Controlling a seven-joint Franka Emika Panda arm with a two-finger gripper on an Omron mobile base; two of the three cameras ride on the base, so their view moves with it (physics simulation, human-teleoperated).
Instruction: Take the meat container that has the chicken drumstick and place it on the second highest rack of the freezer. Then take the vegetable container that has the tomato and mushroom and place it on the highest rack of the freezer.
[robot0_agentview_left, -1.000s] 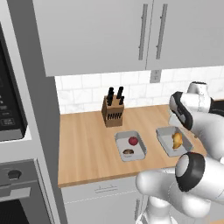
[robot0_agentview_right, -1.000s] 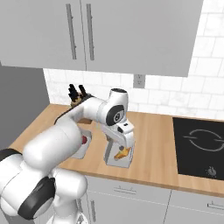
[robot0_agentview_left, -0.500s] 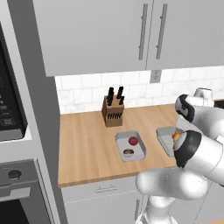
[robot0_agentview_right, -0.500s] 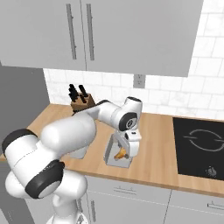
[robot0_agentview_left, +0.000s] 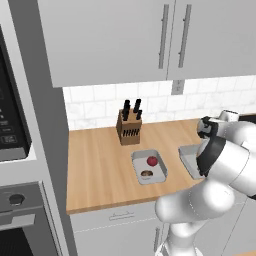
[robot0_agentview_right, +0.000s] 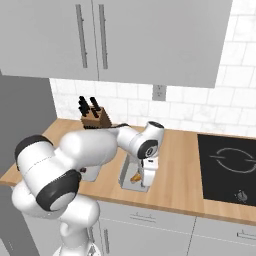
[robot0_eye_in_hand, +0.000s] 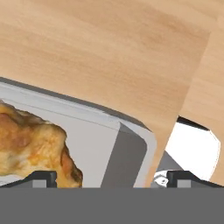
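The meat container (robot0_agentview_right: 128, 176) is a grey tray on the wooden counter with the golden-brown chicken drumstick (robot0_agentview_right: 135, 177) inside it. My gripper (robot0_agentview_right: 145, 183) reaches down at the tray's right end. In the hand view it (robot0_eye_in_hand: 113, 177) stands open, with one fingertip (robot0_eye_in_hand: 41, 177) over the drumstick (robot0_eye_in_hand: 30, 140) and the other beyond the tray's corner wall (robot0_eye_in_hand: 127, 148). The vegetable container (robot0_agentview_left: 149, 166) lies to the left and holds the red tomato (robot0_agentview_left: 152, 161) and the brown mushroom (robot0_agentview_left: 146, 174). My arm covers most of the meat container (robot0_agentview_left: 189, 157) in the left base view. The freezer and its racks are out of view.
A knife block (robot0_agentview_left: 129, 128) stands at the back of the counter by the tiled wall. A black cooktop (robot0_agentview_right: 227, 165) lies to the right. Wall cabinets (robot0_agentview_left: 165, 35) hang overhead. A black-fronted oven stack (robot0_agentview_left: 12, 150) stands to the left. The counter's front edge is close to both trays.
The hand has swung slightly right and come down to the right end of the meat container. The jaws have stayed open. Both trays lie where they were.
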